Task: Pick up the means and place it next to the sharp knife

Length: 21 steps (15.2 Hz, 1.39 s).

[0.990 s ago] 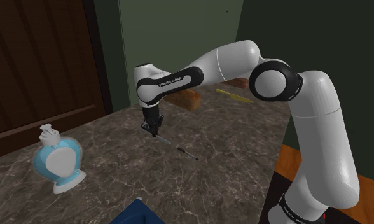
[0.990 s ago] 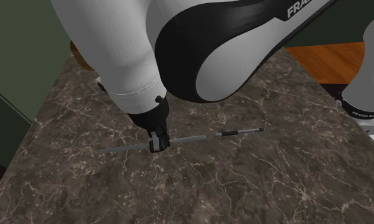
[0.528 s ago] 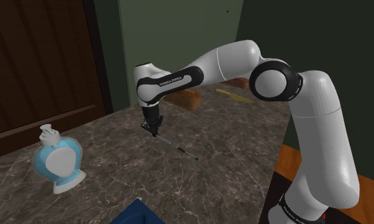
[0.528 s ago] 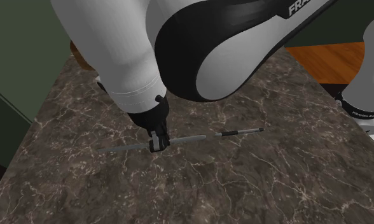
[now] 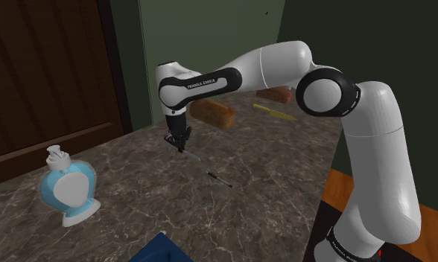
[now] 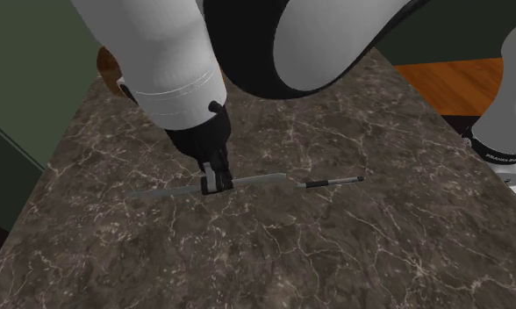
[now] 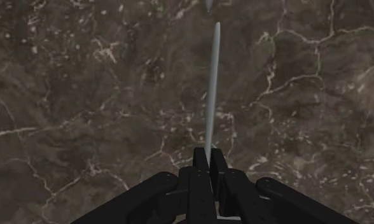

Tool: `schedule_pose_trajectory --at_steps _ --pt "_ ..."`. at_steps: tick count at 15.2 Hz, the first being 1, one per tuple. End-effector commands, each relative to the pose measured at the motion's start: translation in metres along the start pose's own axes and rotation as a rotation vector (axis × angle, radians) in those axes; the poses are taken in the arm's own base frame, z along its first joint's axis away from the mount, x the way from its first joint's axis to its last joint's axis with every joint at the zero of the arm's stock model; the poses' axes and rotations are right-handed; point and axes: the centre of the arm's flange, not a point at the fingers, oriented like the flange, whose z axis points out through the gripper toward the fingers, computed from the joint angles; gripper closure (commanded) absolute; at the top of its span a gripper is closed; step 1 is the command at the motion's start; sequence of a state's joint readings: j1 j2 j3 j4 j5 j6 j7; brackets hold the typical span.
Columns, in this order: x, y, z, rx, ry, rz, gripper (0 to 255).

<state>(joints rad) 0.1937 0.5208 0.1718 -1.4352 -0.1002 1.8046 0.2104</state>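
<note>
A thin tool [image 6: 265,182], made up of a long grey tapering blade, is clasped mid-blade by the clenched gripper [image 6: 214,184] near the middle of the table [image 6: 335,255]. It seems just off the surface, though this cannot be judged surely. The table is dark, pale-veined marble. A slim yellow knife [image 5: 273,112] is seen by the far edge.

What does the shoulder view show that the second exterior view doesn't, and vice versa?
Shoulder view: a blue-and-white dispenser, a brown block and a thin yellow-green item near the back wall, plus a dark door.
Second exterior view: a close look at the gripper shut on the pale part of the slim grey tool, with a separate dark pen-like thing beyond its tip.
Both: the arm, gripper, tool and marbled countertop.
</note>
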Motion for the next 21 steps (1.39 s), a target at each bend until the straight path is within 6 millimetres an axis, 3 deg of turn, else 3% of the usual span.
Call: schedule_pose_trajectory --at_steps 1,15,21 --pt "-0.001 0.0 -0.01 0.0 0.0 0.0 255" --pt "-0.011 0.003 -0.083 0.0 0.0 0.0 255" --pt "-0.042 0.076 -0.076 0.0 0.0 0.0 255"
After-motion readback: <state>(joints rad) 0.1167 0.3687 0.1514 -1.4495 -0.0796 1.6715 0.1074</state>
